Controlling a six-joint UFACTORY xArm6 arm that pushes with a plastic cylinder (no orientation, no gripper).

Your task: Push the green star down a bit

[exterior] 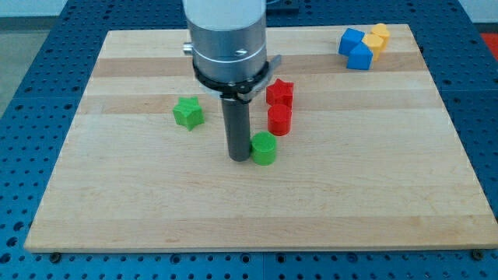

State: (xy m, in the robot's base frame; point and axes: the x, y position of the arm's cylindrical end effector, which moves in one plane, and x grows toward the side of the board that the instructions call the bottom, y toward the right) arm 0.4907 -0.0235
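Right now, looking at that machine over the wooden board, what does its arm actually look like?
The arm ends in a wide, silvery grey metal cylinder ringed at the bottom by a black collar, with a small bolt head on its left side. Below hangs a straight, dark grey rod; my tip is its blunt lower end. No claws, cables or markings show.

The tip point(237, 158) rests on the tabletop point(373, 187), touching the green cylinder point(264, 148) at its right; the green star point(187, 113) lies up-left, apart.
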